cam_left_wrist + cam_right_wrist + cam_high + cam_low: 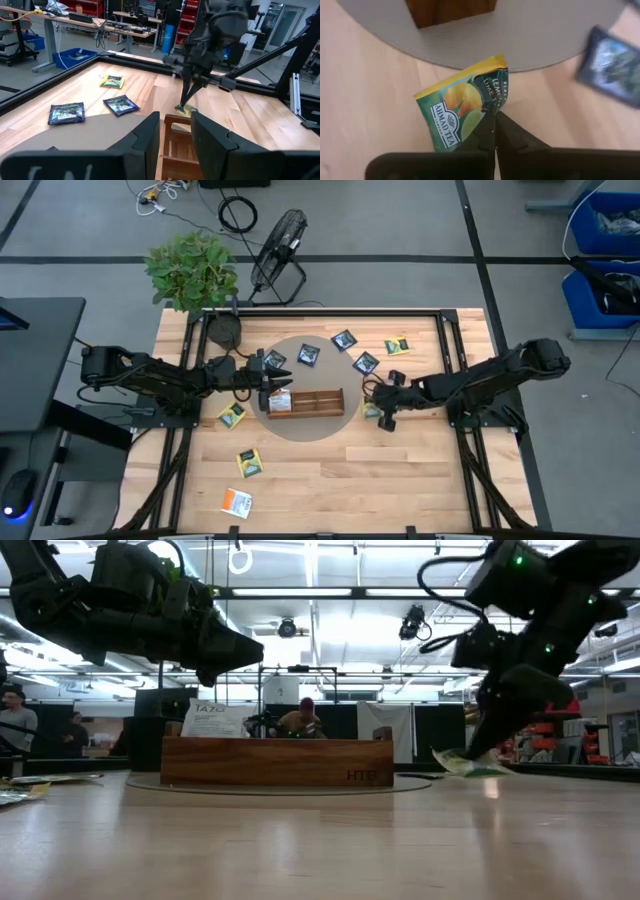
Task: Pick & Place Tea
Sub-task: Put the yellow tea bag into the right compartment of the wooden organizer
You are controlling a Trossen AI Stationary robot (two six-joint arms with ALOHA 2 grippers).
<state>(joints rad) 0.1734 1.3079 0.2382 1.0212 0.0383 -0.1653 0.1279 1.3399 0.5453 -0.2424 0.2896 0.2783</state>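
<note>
Right gripper (495, 131) pinched shut on yellow-green sachet (455, 107), "AHMAD TEA", part under fingers; left gripper (175, 131) open over tray (306, 401), "TAZO" sachet (216, 720) half hidden.

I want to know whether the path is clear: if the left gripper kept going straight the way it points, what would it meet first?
Probably the long brown wooden tray, just ahead of the open left gripper. Beyond it, the right gripper pinches a yellow-green tea sachet. Depth is uncertain.

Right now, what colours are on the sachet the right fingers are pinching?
Yellow and dark green sachet, with lemon and lime artwork; clearest in the right wrist view.
</note>
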